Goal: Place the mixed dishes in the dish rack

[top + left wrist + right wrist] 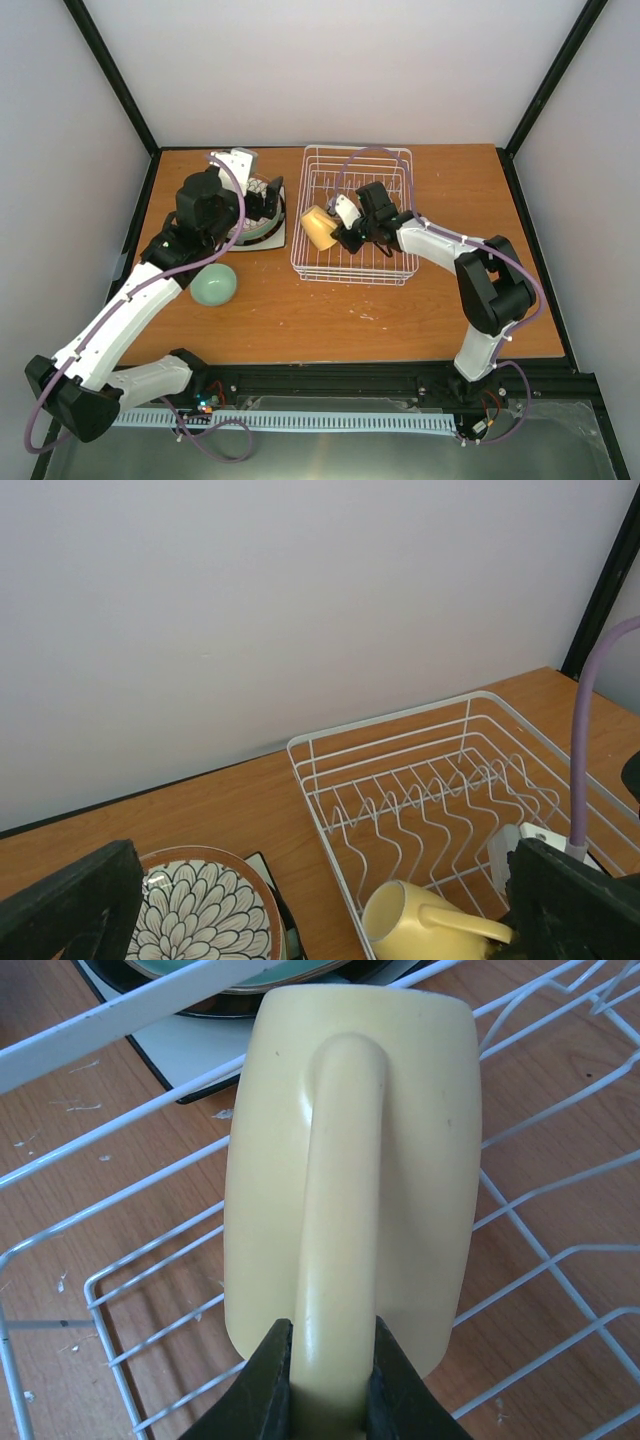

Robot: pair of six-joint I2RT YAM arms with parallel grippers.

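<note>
The yellow mug (318, 228) is held on its side at the left edge of the white wire dish rack (356, 262), mouth toward the plates. My right gripper (330, 1360) is shut on the handle of the mug (350, 1140), above the rack's floor wires. My left gripper (263, 192) hangs open over the stack of round plates (262, 228), which rests on the square white plate (288, 240). In the left wrist view the petal-patterned plate (205, 910) tops the stack between the wide-apart fingers (70, 910), with the mug (420, 920) to the right. The mint-green bowl (214, 285) sits on the table under the left arm.
The rack's row of upright prongs (430, 795) stands bare behind the mug. The rack's rim (100, 1025) runs between the mug and the plate stack (250, 972). Black frame posts and white walls close in the table's back and sides.
</note>
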